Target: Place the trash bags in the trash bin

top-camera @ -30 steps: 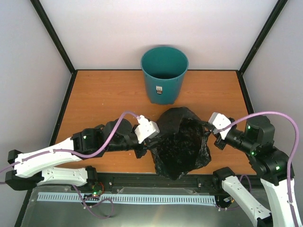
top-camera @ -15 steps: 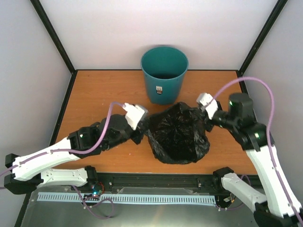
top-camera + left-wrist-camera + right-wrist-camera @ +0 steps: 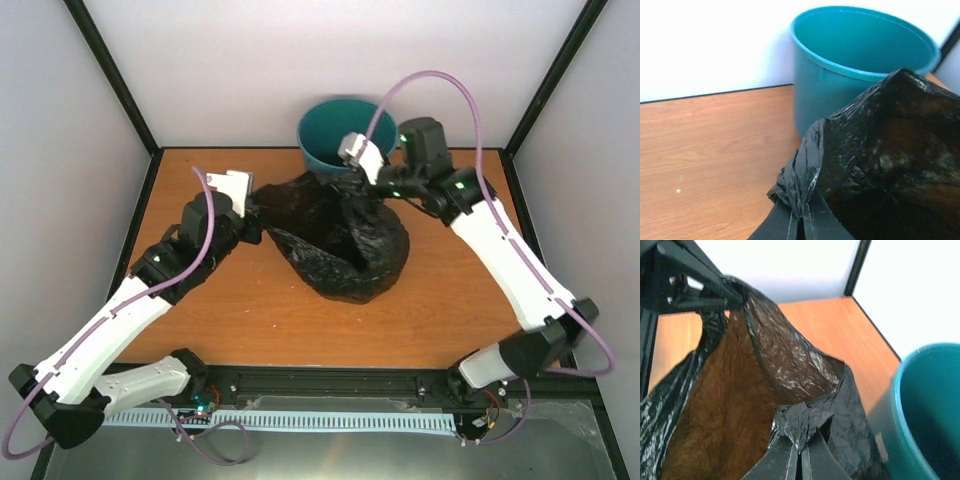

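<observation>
The trash bag is hung open just in front of the trash bin at the tabletop's far edge, its rim pinched tight by the left tool and right tool. It is judged light, limp and slippery, so the bunched rim folds are best gripped.

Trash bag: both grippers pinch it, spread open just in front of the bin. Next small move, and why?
Probably lift both arms together. The left gripper and right gripper are shut on opposite edges of the trash bag, but its bulk sits against the trash bin wall, not over the opening.
</observation>
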Controlling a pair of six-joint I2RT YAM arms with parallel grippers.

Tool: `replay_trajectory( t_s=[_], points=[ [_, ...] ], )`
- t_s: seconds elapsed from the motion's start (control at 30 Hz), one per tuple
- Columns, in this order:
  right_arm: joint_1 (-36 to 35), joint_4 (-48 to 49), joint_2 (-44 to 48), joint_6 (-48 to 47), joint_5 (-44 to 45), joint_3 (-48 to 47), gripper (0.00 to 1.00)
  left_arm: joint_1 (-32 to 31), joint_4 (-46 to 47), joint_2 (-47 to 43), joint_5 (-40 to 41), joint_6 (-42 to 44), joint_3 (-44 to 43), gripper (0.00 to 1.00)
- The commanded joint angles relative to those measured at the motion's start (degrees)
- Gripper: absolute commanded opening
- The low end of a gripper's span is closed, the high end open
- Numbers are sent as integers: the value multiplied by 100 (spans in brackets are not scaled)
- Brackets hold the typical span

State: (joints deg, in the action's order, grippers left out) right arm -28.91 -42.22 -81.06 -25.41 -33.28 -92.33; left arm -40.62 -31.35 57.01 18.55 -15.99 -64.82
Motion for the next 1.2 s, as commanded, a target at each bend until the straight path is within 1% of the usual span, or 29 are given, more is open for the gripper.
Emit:
replay_trajectory(
  t_s=[0.0,0.1,0.2,0.27,0.3,0.37,0.43,0.5,0.57,0.7,0.83,0.9,0.97,1.07,1.17],
  points=[
    [-505,-32,-878,-12,163,-1267,3,330,-71,-194,310,361,-676,1],
    [-685,-276,-1703,17,118,-2644,3,338,-19,-290,590,689,-1287,1],
    [-736,-463,-2428,143,-6,-4134,3,340,32,-338,566,1001,-1927,1],
    [-752,-469,-2771,136,-61,-4812,3,341,18,-338,544,1144,-2176,1],
    [-756,-381,-2858,109,-69,-4959,3,336,24,-360,477,1212,-2238,1],
    [-757,-171,-2891,-37,-158,-4851,3,336,-11,-395,306,1263,-2229,1],
    [-761,-9,-2854,-240,-363,-4427,3,336,-166,-432,119,1194,-2098,1],
    [-757,193,-2839,-333,-434,-3971,3,340,-281,-552,-17,1104,-1727,1],
    [-757,308,-2913,-412,-424,-3660,3,340,-296,-766,-37,1048,-1154,1],
    [-757,300,-3314,-473,-404,-3511,3,336,-106,-1293,248,994,111,1],
    [-757,260,-3710,-439,-470,-3504,3,336,-207,-1510,708,537,760,1],
    [-757,241,-3854,-451,-449,-3466,3,336,-299,-1501,750,247,951,1],
    [-762,251,-3951,-496,-411,-3362,3,336,-390,-1385,627,-34,1102,1],
    [-757,355,-4049,-473,-288,-3048,3,358,-476,-1002,246,-331,1343,1],
    [-757,376,-4114,-447,-199,-2919,3,526,-349,-598,-144,-414,1549,1]
  ],
)
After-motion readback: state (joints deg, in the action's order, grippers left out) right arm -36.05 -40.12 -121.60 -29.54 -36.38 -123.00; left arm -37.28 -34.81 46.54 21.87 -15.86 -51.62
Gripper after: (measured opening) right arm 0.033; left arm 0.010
